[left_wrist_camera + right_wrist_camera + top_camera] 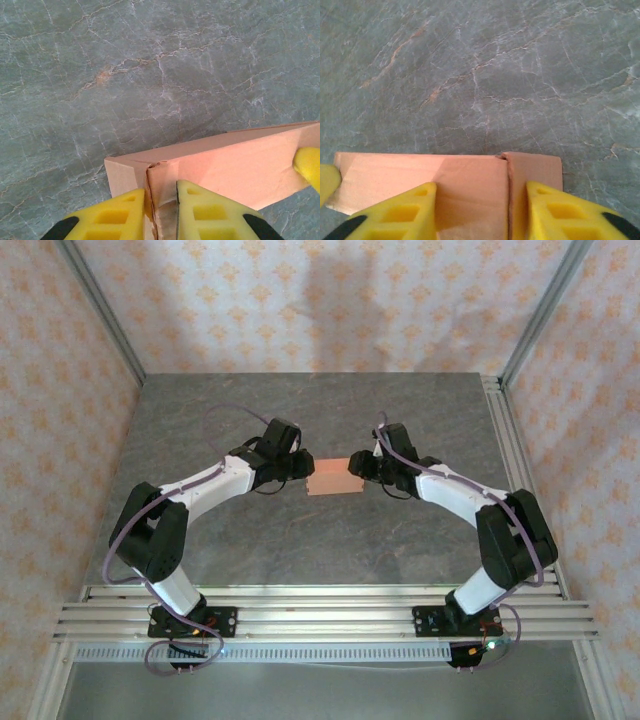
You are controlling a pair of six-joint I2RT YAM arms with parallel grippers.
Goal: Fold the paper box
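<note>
The paper box [335, 478] is a salmon-orange flat rectangular box, held mid-table between both grippers. My left gripper [303, 471] is at its left end. In the left wrist view the yellow fingers [116, 216] stand close together, pinching the corner fold of the paper box [235, 165]; the left gripper [161, 210] is shut on that end. My right gripper [359, 470] is at the box's right end. In the right wrist view its fingers [547, 212] stand well apart over the paper box [465, 180], astride the end seam; the right gripper [481, 202] is open.
The grey marbled tabletop [330, 540] spreads all round the box. Aluminium rails [320, 608] run along the near edge and another rail [520, 450] along the right side. Patterned walls [320, 300] close in the back and sides.
</note>
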